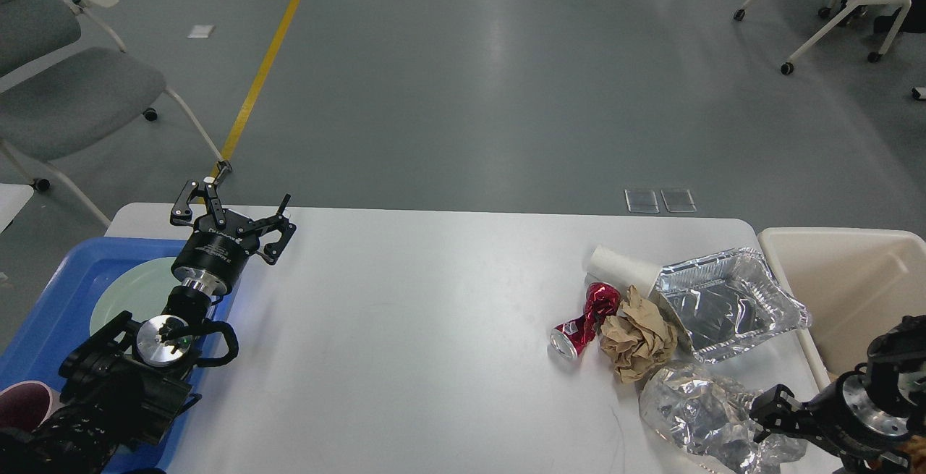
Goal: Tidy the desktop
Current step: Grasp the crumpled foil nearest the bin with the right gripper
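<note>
The white desk (434, 344) fills the lower middle of the head view, with a blue tray (65, 293) at its left edge and a cream bin (854, 278) at its right. The left end effector (239, 202) hovers over the desk's far left corner, above the tray edge, its fingers spread and holding nothing. Rubbish is clustered on the right side of the desk: a white paper cup (615, 265) on its side, a crushed red can (584, 318), a brown paper ball (640, 336) touching the can, a foil tray (731, 304) and a crumpled foil wad (694, 412). The right end effector (774, 412) sits low against the foil wad; its fingers are spread
</note>
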Robot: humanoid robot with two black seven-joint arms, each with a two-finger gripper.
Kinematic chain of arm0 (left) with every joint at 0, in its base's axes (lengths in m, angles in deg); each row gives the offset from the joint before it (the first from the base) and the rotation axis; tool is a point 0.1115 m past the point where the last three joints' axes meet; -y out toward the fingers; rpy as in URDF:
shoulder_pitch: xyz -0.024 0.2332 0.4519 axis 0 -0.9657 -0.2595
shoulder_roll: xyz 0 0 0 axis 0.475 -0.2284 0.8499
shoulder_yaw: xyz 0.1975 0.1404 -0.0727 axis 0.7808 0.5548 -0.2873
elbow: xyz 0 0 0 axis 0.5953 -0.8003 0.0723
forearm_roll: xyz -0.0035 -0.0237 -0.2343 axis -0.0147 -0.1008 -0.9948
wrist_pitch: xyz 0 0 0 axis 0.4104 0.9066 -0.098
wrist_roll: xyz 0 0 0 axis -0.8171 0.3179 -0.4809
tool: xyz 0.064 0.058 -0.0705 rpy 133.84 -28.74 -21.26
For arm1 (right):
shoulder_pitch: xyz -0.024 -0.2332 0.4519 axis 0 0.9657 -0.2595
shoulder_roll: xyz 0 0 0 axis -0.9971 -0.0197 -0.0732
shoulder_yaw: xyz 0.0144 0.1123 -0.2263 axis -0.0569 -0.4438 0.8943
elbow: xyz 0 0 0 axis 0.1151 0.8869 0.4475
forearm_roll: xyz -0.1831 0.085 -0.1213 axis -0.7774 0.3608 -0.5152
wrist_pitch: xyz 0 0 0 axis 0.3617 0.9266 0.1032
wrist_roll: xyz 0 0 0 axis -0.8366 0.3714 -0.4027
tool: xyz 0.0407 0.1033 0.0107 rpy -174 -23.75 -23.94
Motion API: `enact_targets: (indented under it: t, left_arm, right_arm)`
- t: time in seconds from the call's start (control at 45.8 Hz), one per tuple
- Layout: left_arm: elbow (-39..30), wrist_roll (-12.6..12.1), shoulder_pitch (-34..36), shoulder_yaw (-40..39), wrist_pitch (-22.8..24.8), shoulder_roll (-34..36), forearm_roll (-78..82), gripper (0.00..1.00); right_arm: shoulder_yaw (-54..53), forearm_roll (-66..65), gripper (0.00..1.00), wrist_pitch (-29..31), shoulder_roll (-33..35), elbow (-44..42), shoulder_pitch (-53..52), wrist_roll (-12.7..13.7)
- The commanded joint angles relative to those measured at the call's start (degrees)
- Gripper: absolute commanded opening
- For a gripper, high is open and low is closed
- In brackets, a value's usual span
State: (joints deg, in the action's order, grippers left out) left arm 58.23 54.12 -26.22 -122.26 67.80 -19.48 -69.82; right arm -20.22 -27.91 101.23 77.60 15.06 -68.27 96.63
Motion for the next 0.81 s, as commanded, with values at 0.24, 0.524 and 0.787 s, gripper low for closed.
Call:
enact_targets:
  t: [0.24,0.524,0.787]
  left_arm:
    - [0.0,0.0,0.08,-0.02,0.0,0.01,0.0,0.96]
    - [0.0,0.0,0.08,-0.02,0.0,0.01,0.0,0.96]
    - [0.0,0.0,0.0,-0.02,0.0,0.01,0.0,0.96]
  right_arm:
    - [-1.31,-0.33,0.34,-5.18,-0.83,-0.84,5.03,-0.07]
    - [-3.07,-0.33,0.0,-8.44,-0.74,-0.4,6.17,-0.25]
    - [-2.9,-0.33,0.0,-8.52,1.88,0.03,6.17,-0.25]
